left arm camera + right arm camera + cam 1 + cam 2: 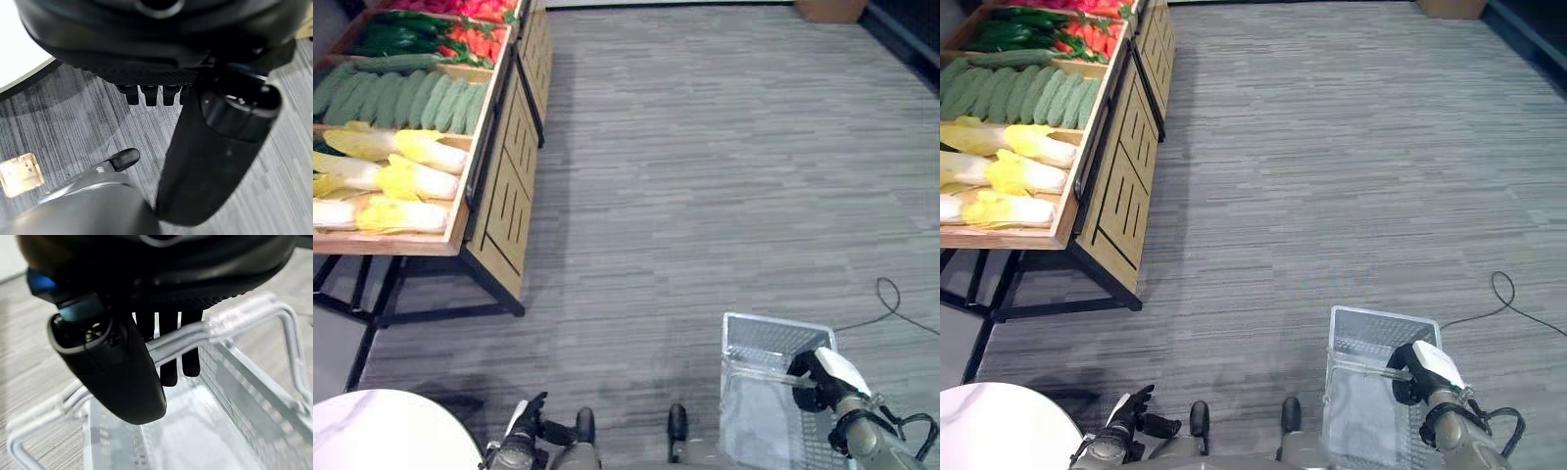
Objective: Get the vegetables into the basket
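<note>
Right wrist view had my right hand [122, 362] curled round the basket [754, 345] handle, basket hanging over the floor. Vegetables [391, 147] lay close together in the wooden stand's [499, 186] trays. Left hand [521, 431] hung low, fingers loosely open, holding nothing.

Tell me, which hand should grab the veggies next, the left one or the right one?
Probably the left. The right hand is curled round the basket handle, so it is busy. The left hand hangs free with relaxed fingers, on the same side as the vegetable stand.

left robot hand [524, 431] low, fingers relaxed — right robot hand [822, 380] curled shut
</note>
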Available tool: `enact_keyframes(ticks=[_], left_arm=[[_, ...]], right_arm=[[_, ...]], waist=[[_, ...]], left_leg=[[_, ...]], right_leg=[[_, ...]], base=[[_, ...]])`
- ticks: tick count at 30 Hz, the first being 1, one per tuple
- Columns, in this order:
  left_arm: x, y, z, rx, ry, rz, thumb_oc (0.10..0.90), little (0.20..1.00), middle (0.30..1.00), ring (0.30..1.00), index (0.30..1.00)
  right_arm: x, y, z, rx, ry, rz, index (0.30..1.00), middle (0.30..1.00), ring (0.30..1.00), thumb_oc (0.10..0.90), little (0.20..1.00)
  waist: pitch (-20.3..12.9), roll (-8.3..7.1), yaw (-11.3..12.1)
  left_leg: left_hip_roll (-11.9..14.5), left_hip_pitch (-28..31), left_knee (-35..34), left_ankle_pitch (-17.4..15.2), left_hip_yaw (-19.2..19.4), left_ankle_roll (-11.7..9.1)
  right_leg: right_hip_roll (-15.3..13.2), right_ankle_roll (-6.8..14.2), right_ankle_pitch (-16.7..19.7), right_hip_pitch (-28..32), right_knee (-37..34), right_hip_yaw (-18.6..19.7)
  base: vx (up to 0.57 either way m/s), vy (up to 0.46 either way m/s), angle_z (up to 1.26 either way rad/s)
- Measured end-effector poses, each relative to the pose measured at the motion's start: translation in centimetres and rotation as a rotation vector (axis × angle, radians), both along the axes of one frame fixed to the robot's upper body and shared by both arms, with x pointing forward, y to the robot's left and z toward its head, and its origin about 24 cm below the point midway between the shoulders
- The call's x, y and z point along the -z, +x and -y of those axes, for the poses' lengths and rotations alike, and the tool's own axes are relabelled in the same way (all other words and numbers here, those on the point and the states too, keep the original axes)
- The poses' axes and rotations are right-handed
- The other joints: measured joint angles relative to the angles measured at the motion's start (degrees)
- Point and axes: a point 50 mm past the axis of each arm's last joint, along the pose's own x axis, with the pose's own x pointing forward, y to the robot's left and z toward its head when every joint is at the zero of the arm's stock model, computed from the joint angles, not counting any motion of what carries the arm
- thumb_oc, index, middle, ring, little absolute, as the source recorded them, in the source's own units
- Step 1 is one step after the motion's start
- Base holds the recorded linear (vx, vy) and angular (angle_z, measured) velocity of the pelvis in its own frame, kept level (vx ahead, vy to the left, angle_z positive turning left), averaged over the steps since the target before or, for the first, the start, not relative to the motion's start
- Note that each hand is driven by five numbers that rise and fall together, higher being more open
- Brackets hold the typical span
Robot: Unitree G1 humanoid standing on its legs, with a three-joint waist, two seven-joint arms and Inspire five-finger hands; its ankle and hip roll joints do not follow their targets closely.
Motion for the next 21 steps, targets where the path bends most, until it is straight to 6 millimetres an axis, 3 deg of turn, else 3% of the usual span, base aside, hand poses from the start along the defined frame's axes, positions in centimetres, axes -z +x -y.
enact_keyframes(ticks=[5,8,10,14,21], left_arm=[[-0.1,0.0,-0.8,0.029,0.048,-0.012,0.9,1.0,1.0,1.0,1.0],[0.0,-0.6,-1.3,0.019,0.067,-0.04,0.9,1.0,1.0,1.0,1.0],[0.3,-1.8,-1.4,0.016,0.078,-0.07,0.9,1.0,1.0,1.0,1.0],[0.4,-2.2,-1.2,0.028,0.077,-0.081,0.9,1.0,1.0,1.0,1.0],[0.5,-2.1,-0.8,0.08,0.088,-0.088,0.9,1.0,1.0,1.0,1.0]], right_arm=[[3.1,-0.8,-1.7,0.046,0.038,-0.139,0.3,0.3,0.3,0.4,0.3],[4.8,-2.5,-2.2,0.146,0.055,-0.225,0.3,0.3,0.3,0.4,0.3],[5.9,-5.3,-2.4,0.232,0.074,-0.31,0.3,0.3,0.3,0.4,0.3],[6.2,-6.9,-2.2,0.267,0.076,-0.343,0.3,0.3,0.3,0.4,0.3],[6.2,-6.8,-2.2,0.259,0.068,-0.343,0.3,0.3,0.3,0.4,0.3]], waist=[[-0.4,-0.53,1.1],[-2.1,-1.4,2.2],[-5.8,-1.81,2.1],[-7.1,-1.41,1.8],[-7.1,0.4,1.8]], left_leg=[[-0.8,1.9,0.0,-1.0,0.8,0.8],[-0.3,2.7,0.0,-1.2,0.5,0.6],[0.1,2.7,0.0,-1.4,0.4,0.3],[0.5,2.7,0.0,-1.3,0.3,0.1],[2.9,1.4,0.1,-1.1,0.0,-0.7]], right_leg=[[-0.8,0.7,-0.4,1.6,0.0,0.4],[-0.6,0.9,-0.9,2.5,0.0,0.3],[-0.3,0.8,-1.2,2.6,0.0,0.1],[0.1,0.8,-1.4,2.5,-0.1,0.1],[2.4,-0.2,-1.6,1.1,0.3,0.2]], base=[[0.07,0.076,-0.05],[0.06,0.025,0.04],[0.05,-0.013,0.01],[0.02,-0.036,-0.02],[-0.01,-0.149,-0.02]])
